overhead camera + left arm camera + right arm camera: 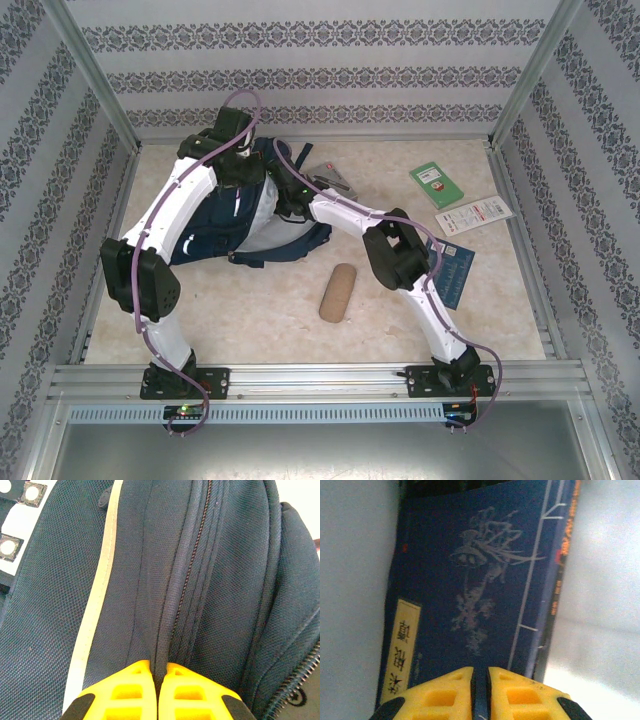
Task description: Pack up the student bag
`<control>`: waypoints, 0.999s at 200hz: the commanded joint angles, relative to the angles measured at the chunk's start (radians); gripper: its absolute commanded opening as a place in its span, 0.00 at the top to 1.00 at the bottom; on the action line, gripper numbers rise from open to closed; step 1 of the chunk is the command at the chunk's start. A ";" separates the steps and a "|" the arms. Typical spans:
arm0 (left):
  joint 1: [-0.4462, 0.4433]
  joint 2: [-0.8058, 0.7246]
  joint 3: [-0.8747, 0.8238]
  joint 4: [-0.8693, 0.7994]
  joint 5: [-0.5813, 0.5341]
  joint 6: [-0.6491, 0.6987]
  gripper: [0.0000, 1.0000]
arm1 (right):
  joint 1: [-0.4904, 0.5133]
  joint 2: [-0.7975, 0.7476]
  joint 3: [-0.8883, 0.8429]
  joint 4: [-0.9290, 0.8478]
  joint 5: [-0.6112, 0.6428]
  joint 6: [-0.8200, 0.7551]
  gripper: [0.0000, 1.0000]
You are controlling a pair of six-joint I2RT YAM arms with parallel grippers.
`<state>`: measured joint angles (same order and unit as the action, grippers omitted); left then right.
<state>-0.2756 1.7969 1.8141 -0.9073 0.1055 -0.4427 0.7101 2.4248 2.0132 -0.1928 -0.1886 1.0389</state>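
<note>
1 student bag (215,238) lies on the table (250,320), left of centre and toward the far wall, with both arms over it. The left gripper (159,692) has its fingers pressed together, nipping a fold of the bag's navy fabric beside a zip. The right gripper (480,692) has its fingers almost closed, empty and pointing at 1 navy book (470,595) with a pale flower drawing and a yellow label. White surfaces flank that book on either side.

Loose on the table:
- 1 green book (437,185)
- 1 white leaflet (472,214) just beside it
- 1 blue book (458,272), partly under the right forearm
- 1 tan oblong pouch (338,292)
- 1 grey flat item (335,179) just beside the bag — too small to identify

Patterned walls close 3 sides, and a metal rail (320,378) runs along the near edge. Bare tabletop spreads between bag, pouch and rail.
</note>
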 commanded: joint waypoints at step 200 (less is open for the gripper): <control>-0.022 -0.038 -0.139 0.137 0.109 -0.011 0.49 | -0.290 -1.277 -1.244 -0.268 0.265 -0.169 0.64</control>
<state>-0.2794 1.7969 1.6989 -0.8253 0.1722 -0.4259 0.5117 1.2819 0.8806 -0.3031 -0.0196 0.9268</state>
